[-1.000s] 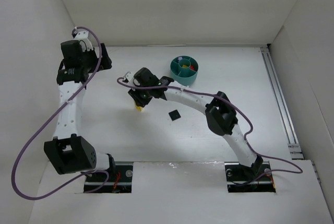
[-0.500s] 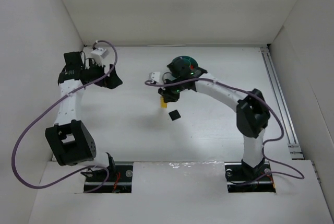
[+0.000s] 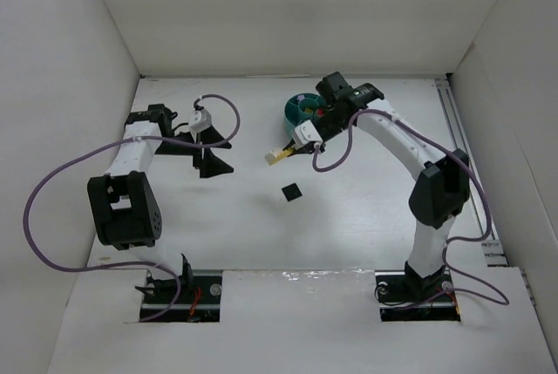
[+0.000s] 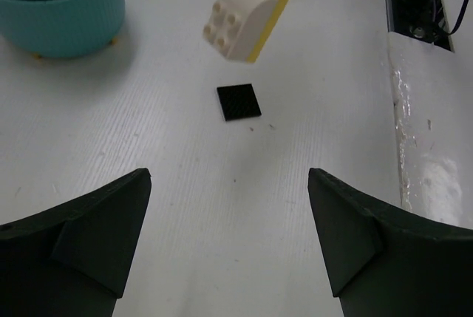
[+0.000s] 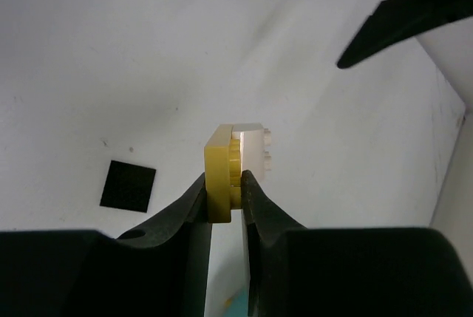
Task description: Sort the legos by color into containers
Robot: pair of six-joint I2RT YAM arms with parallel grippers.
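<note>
The right hand (image 3: 288,151) is clamped on a yellow brick (image 5: 219,177) with a whitish piece (image 5: 251,147) stuck to its far side. It holds the pair in the air, above the worktop (image 3: 366,208). In the top view the brick hangs just left of the teal dish (image 3: 292,115), whose right part is hidden behind the right arm. A black tile (image 3: 290,192) lies flat on the worktop, nearer the arm bases than the brick and well apart from the dish. The left hand (image 4: 229,176) is empty, its fingers spread wide. It points across the worktop toward the tile, with the brick and the dish beyond it. Small coloured pieces lie in the dish's compartments, red and yellow ones among them.
</note>
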